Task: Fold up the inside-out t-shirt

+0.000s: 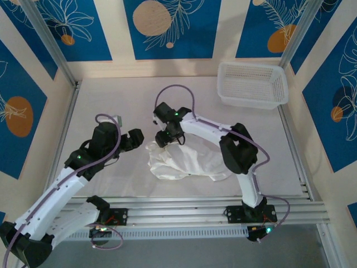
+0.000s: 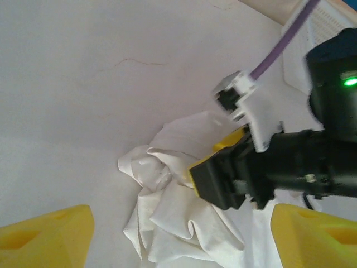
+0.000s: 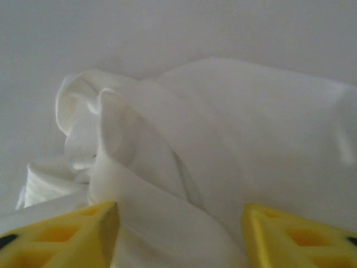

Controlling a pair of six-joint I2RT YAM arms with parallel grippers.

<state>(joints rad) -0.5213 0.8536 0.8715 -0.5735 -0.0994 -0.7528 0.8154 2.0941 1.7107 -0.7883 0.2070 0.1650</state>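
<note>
The inside-out t-shirt (image 1: 187, 162) lies crumpled in a white heap on the table in front of the right arm's base. My right gripper (image 1: 163, 139) is down on the heap's upper-left corner. In the right wrist view, the right gripper (image 3: 178, 237) stands open, with its yellow fingertips (image 3: 61, 234) astride a raised fold of the t-shirt (image 3: 223, 123). My left gripper (image 1: 136, 139) hovers just left of the heap, open and holding nothing. In the left wrist view, the left gripper (image 2: 181, 240) faces the t-shirt (image 2: 178, 212), and the right gripper's black and yellow head (image 2: 223, 178) rests on the cloth.
A white mesh basket (image 1: 254, 84) stands at the back right of the table, and its corner (image 2: 329, 28) shows in the left wrist view. Metal rails run along the table's near edge (image 1: 184, 209). Walls close in the left, right and back sides.
</note>
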